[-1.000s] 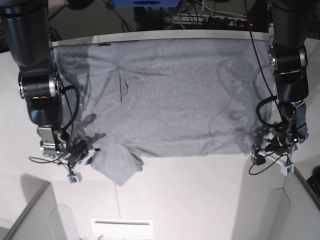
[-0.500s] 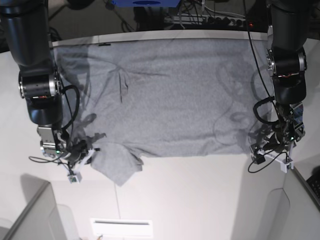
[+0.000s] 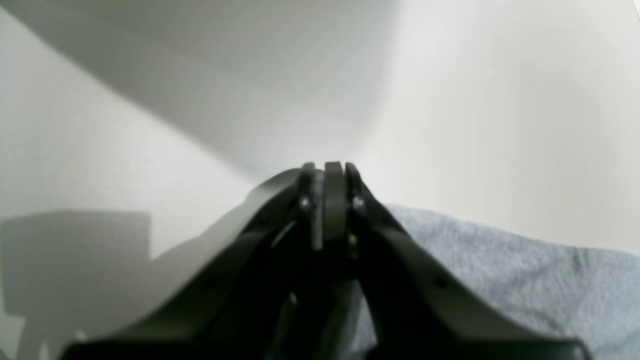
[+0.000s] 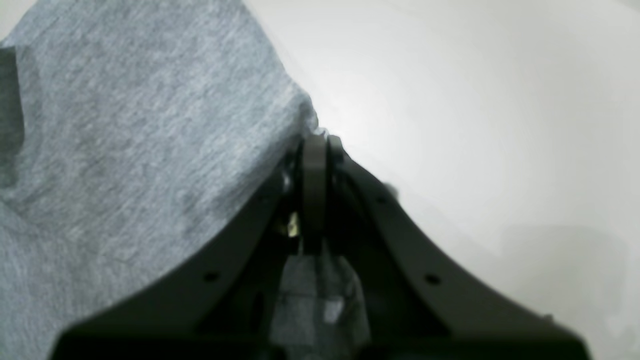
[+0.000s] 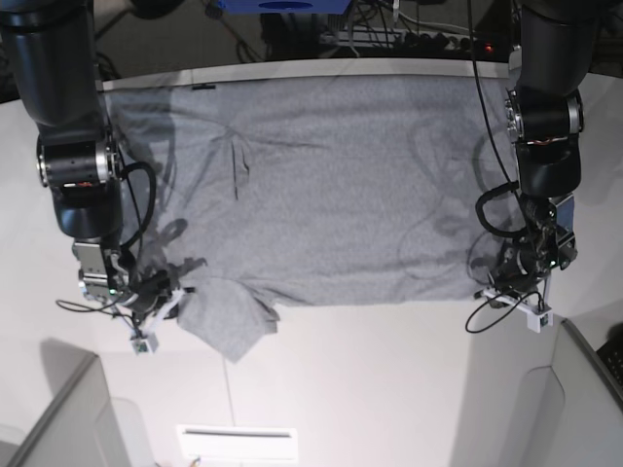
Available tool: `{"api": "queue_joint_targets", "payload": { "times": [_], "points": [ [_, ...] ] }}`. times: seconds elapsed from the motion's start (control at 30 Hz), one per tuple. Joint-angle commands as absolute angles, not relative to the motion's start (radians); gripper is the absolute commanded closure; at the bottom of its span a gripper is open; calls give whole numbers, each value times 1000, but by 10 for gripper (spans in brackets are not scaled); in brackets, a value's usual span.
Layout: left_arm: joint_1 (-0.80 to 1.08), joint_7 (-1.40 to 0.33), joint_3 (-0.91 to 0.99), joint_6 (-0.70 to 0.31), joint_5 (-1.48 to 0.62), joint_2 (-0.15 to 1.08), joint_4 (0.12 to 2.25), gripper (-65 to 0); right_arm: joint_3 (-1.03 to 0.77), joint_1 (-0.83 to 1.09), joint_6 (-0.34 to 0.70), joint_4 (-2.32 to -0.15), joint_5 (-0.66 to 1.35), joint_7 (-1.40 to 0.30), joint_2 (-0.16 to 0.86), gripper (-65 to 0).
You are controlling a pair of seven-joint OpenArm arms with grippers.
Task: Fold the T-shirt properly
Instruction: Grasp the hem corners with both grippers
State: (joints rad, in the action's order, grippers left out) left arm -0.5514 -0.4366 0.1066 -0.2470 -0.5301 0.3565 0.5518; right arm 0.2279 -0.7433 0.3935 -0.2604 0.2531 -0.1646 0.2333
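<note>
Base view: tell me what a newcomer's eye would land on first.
Probably the big grey T-shirt, spread across the white table with one flap jutting toward the near side at the left of the view. Next, the two bulky black arms flanking it, the left pincer and right pincer both shut on its near edge.

Pale, softly shadowed tabletop.

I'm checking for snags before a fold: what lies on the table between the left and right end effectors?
The shirt's near edge spans most of that stretch, seen in the base view.
</note>
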Motion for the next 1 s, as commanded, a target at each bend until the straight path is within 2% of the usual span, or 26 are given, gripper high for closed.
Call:
{"api": "queue_joint_targets", "payload": {
  "times": [0.0,0.27,0.57,0.73,0.97],
  "points": [
    [-559,-496,105,-237,-516,380,567,0,229,-751,395,-280,229,-222,236,0],
    [-450,-607,116,-231,-518,404,854,0,229,-704,395,-415,229,-248,246,0],
    [-410,-653,139,-229,-518,415,990,0,96,-647,375,-573,223,-300,274,0],
    [-397,-714,213,-229,-513,415,1040,0,87,-588,364,-710,222,-311,283,0],
    [-366,-739,217,-229,-516,414,1142,0,85,-559,364,-769,222,-312,297,0]
  ]
}}
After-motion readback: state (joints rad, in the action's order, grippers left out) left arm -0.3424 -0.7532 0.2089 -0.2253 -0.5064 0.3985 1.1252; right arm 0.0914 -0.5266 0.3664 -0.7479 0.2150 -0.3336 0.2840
